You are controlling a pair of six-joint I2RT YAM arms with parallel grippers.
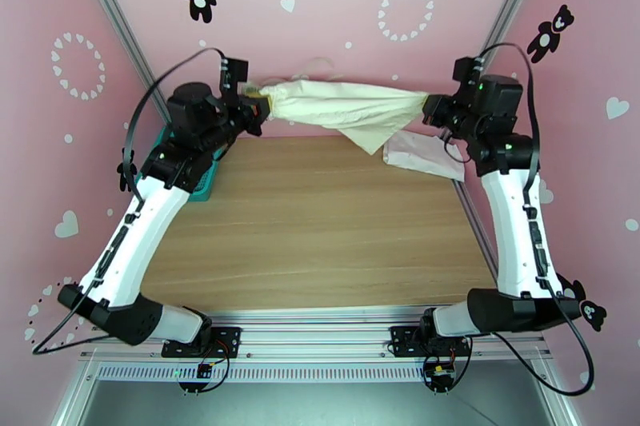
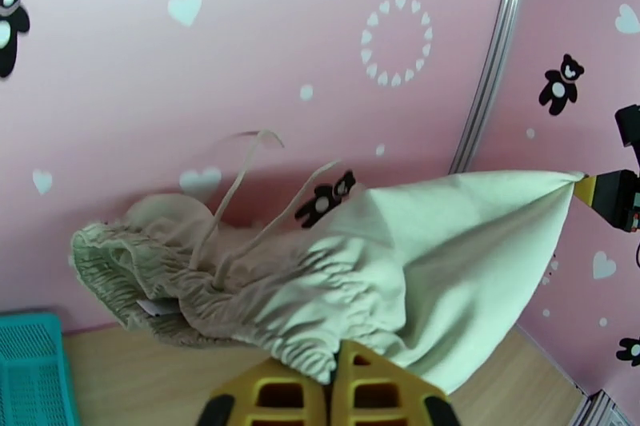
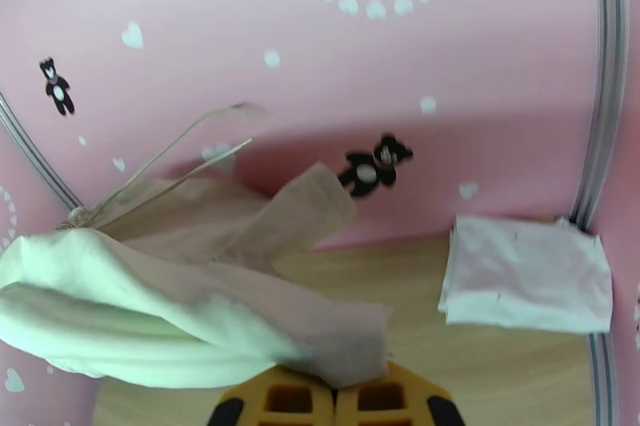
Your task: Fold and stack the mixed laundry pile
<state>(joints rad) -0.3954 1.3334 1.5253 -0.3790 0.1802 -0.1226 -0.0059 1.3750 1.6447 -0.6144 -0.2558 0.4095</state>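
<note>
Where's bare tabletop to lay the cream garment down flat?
Bare: centre and near half of the table, from the teal basket at its left edge across to its right edge. Crowded: far right corner, with the folded white T-shirt, and the far edge, where the cream garment hangs between left tool and right tool.

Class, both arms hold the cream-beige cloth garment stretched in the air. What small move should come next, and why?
Probably lower both arms together to lay the cream-beige cloth garment flat on the light wooden table. The left gripper and right gripper pinch its opposite ends, it hangs in the air with a flap drooping, and folding needs a surface.
</note>
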